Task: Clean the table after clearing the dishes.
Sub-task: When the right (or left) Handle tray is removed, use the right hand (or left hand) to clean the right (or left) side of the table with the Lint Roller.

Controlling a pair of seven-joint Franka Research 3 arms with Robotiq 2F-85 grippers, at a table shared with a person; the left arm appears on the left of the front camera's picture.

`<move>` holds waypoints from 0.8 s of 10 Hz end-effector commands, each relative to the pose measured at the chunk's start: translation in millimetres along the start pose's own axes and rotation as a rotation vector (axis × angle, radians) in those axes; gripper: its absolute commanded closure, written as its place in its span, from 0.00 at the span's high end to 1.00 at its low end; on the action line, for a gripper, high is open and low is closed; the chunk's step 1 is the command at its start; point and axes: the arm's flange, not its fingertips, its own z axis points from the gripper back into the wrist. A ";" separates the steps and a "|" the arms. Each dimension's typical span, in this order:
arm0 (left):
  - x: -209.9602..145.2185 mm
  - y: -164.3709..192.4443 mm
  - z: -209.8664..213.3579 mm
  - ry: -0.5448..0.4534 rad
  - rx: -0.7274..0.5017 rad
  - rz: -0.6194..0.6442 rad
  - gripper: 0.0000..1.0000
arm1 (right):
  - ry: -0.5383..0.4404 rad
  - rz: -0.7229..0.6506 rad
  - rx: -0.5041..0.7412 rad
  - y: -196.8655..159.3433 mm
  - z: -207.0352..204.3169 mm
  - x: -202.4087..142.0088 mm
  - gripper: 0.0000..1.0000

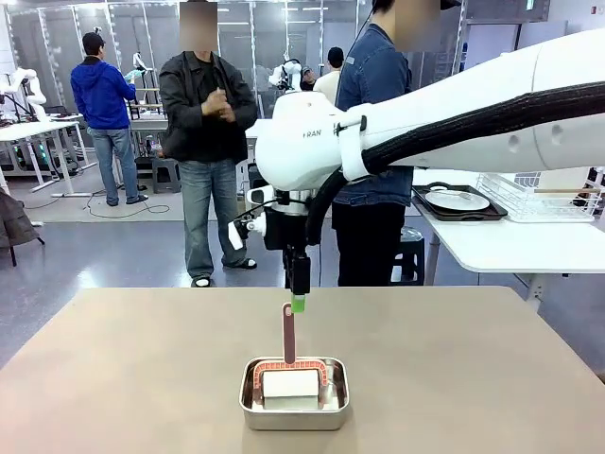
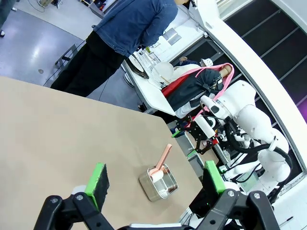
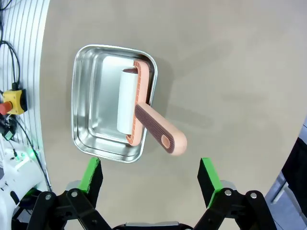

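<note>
- Beige table (image 1: 113, 378) is carrying a steel pan (image 1: 294, 409) at six o'clock; one plate (image 1: 457, 200) is sitting aside on the white side table (image 1: 510, 246) at two o'clock.
- Roller (image 1: 289, 333) is leaning in the pan with its handle up, probably so it is easy to grasp.
- Right gripper (image 1: 299, 305) is hovering over the handle with its fingers spread.
- Left gripper (image 2: 154, 178) is hanging unclenched, well apart from the pan.

A shiny metal pan (image 1: 294, 422) holds a roller (image 1: 289, 337). The roller has a white roll (image 1: 290, 383) and a pink handle (image 3: 156, 127). The handle leans up over the pan's rim. Far back, a person in a dark jacket (image 1: 208, 113) stands with hands together. A person in a blue shirt (image 1: 373, 85) stands by a white tabletop (image 1: 501, 248) with a wire rack (image 1: 548, 197). Another person in a blue hoodie (image 1: 102, 95) faces away.
</note>
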 end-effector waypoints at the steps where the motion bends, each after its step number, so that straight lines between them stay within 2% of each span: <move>1: 0.8 -2.2 3.1 0.001 -0.009 0.011 1.00 | 0.038 -0.018 0.019 -2.6 -0.7 10.1 1.00; 8: 0.8 -2.2 3.1 0.001 -0.009 0.011 1.00 | 0.042 -0.015 0.140 -12.8 -48.4 19.7 1.00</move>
